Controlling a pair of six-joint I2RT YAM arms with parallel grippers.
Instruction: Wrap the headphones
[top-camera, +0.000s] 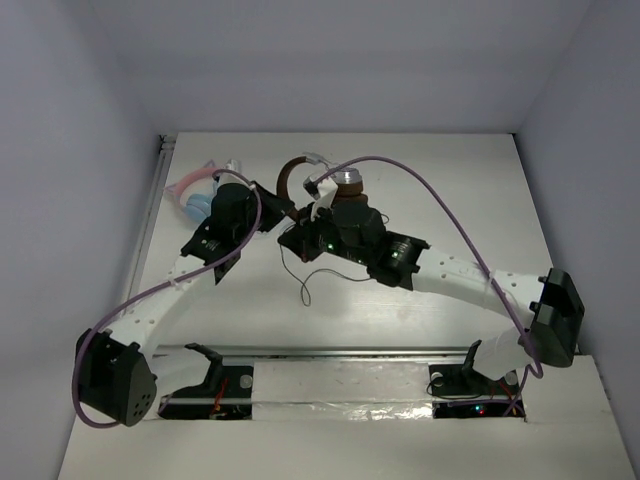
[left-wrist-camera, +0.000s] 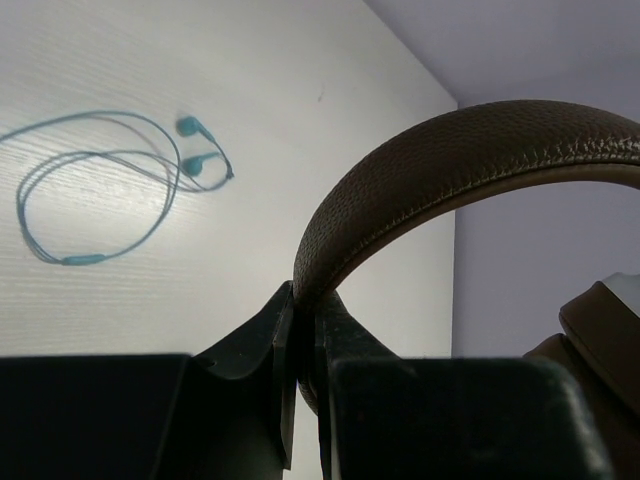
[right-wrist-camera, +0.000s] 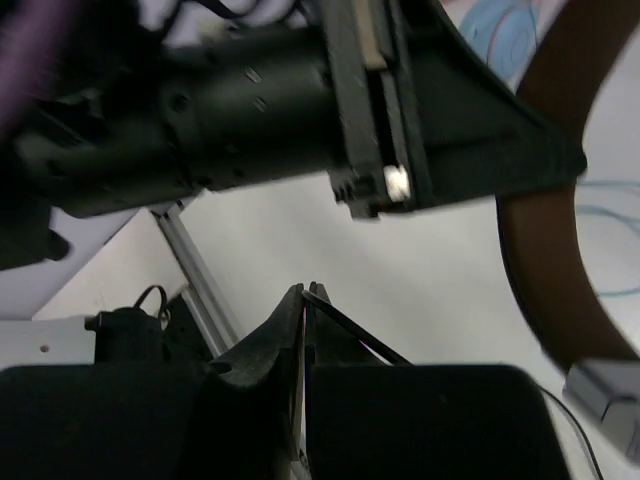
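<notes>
Nearest, both arms rise from the near edge of the table (top-camera: 480, 170) and lean in toward its middle, the left arm (top-camera: 160, 300) from 7 o'clock and the right arm (top-camera: 460, 275) from 4 o'clock. Just beyond them a thin black cable (top-camera: 303, 272) trails loose over the white surface, and the right gripper (right-wrist-camera: 304, 296) has its fingers pressed together on a stretch of it. Further on, the left gripper (left-wrist-camera: 305, 305) is clamped on the brown headband (left-wrist-camera: 450, 150) of the headphones (top-camera: 296, 178), which are held up over the far middle of the table, with a silver ear cup (top-camera: 347, 182) at 3 o'clock of the band. Pink-and-blue headphones (top-camera: 196, 190) lie at 9 o'clock of them, and teal earbuds (left-wrist-camera: 110, 185) rest coiled on the table farther off.
</notes>
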